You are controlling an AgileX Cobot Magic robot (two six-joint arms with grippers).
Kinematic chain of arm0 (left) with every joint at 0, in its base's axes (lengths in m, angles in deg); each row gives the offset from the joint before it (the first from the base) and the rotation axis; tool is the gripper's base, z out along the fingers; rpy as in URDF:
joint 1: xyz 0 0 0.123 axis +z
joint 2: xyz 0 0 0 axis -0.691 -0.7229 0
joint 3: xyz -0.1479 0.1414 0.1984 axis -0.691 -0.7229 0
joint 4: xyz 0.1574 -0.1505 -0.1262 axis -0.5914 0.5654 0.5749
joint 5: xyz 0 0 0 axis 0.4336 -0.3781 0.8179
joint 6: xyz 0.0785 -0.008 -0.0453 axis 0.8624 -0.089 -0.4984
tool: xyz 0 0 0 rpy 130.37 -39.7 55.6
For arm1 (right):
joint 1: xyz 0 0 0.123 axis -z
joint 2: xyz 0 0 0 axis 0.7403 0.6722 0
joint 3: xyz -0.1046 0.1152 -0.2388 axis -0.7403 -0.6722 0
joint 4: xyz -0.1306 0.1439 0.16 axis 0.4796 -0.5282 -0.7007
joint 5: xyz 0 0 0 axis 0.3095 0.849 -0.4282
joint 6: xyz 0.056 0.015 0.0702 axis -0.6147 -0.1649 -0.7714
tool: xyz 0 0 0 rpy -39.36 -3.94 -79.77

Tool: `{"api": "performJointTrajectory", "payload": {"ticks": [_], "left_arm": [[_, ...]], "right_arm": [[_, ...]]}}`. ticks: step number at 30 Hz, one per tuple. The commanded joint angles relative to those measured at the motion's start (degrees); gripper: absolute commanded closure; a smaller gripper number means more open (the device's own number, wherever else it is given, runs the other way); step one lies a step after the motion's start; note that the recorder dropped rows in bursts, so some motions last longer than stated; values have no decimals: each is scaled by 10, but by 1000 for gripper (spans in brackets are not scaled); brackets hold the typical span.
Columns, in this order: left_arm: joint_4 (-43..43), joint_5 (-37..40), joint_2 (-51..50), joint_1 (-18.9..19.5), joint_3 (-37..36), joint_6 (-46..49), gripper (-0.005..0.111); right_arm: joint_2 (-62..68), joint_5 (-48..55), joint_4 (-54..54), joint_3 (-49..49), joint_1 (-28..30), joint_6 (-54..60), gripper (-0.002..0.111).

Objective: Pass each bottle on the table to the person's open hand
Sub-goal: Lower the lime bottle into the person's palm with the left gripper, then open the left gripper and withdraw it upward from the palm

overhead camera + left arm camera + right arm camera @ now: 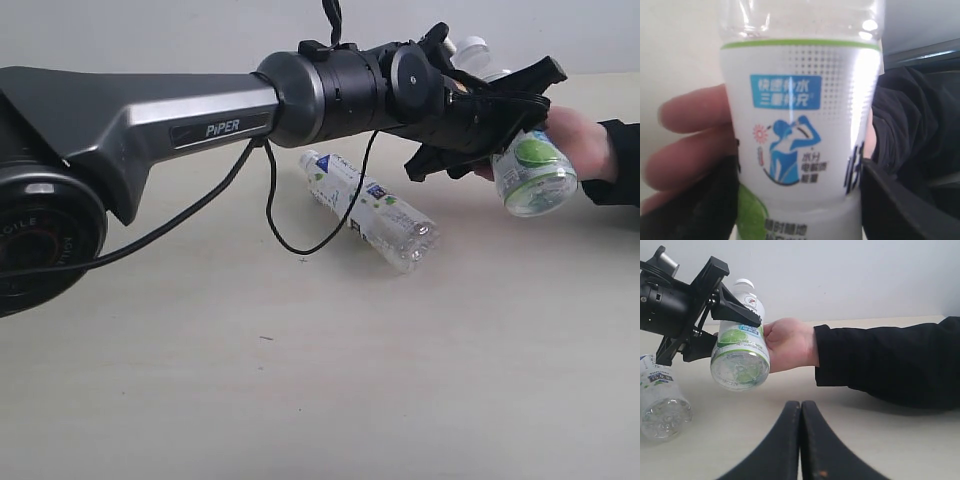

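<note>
A clear bottle [535, 170] with a white cap and a white-and-green label hangs tilted above the table [300, 400] at the right. My left gripper [500, 115] is shut on it, one black finger on each side of the label [795, 125]. The person's hand [580, 140] wraps the same bottle [740, 355] from the far side, fingers [690, 145] against the label. A second white-capped bottle [370, 205] lies on its side mid-table. My right gripper [801, 407] is shut and holds nothing, well above the table. No pink-red bottle is in view.
The left arm [150, 120] stretches across the scene from the left, a black cable [300, 240] drooping below it towards the lying bottle. The person's black sleeve [885, 360] reaches in from the right.
</note>
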Motion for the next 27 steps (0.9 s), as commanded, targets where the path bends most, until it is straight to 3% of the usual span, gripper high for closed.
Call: {"api": "performJointTrajectory", "payload": {"ticks": [1, 12, 19, 27], "left_arm": [[3, -14, 0, 3, 5, 6, 42], [3, -15, 0, 3, 5, 6, 41], [2, -9, 0, 3, 5, 7, 25], [2, -3, 0, 3, 5, 11, 25]], "right_arm": [[-3, -5, -2, -3, 4, 2, 108], [-3, -5, -2, -3, 4, 2, 108], [-3, -5, -2, -3, 4, 2, 108], [-3, -5, -2, -3, 4, 2, 108]]}}
